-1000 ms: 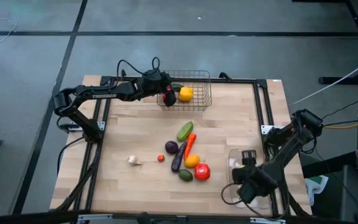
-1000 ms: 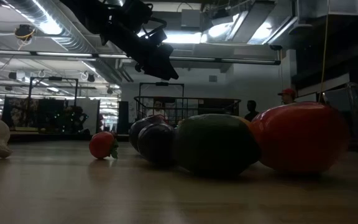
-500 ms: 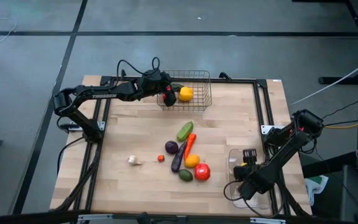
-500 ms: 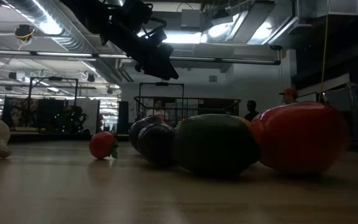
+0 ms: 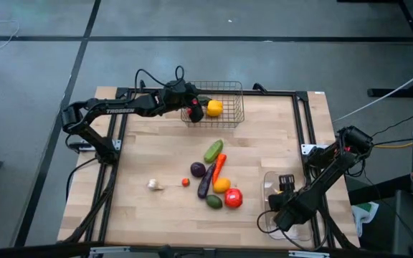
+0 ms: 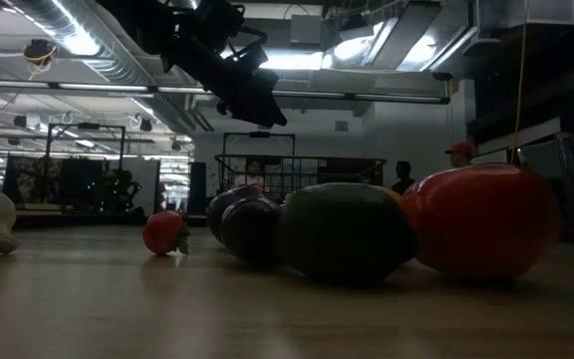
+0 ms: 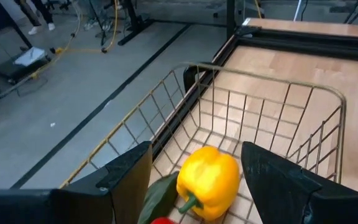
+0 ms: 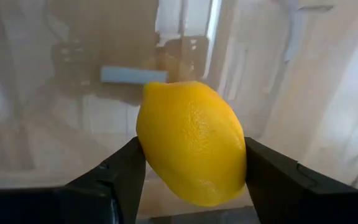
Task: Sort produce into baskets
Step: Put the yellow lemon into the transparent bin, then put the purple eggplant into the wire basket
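Our right pincer (image 8: 188, 180) grips a lemon (image 8: 191, 142) between its fingers, long axis across them, hanging just over the clear tray (image 5: 271, 188) directly beneath. Our left pincer (image 7: 194, 180), open and empty, hovers above the wire basket (image 7: 266, 112).

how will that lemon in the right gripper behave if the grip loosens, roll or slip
The lemon looks smooth and egg-shaped, so it would probably roll or wobble off once released. The right gripper holds it only at its two sides, so it might slip or twist. It appears to be a stiff toy, likely light, and it hangs over the clear tray.
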Robot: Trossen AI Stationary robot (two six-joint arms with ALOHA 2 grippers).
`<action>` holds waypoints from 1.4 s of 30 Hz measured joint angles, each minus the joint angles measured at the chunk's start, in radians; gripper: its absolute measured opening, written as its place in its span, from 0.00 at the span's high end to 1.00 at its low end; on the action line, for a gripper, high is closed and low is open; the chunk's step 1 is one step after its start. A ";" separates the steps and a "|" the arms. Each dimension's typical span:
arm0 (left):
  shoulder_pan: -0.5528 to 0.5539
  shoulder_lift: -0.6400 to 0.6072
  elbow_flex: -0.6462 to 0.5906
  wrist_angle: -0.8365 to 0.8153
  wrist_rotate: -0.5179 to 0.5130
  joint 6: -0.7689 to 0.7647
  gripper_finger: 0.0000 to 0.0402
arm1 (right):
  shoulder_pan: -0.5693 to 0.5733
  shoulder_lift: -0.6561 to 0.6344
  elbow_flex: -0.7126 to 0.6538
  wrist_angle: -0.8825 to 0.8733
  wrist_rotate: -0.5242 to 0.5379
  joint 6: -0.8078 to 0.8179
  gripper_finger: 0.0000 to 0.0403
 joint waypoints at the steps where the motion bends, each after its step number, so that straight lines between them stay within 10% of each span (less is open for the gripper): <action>1: -0.002 0.000 0.000 0.007 0.000 0.006 0.39 | 0.000 0.000 0.000 0.002 -0.014 -0.008 0.42; 29: -0.337 -0.019 0.001 -0.002 0.000 -0.117 0.39 | 0.000 0.000 0.000 0.078 -0.098 -0.101 0.41; 42: -0.583 -0.019 0.001 -0.234 0.001 -0.540 0.39 | 0.000 0.000 0.000 0.079 -0.089 -0.101 0.07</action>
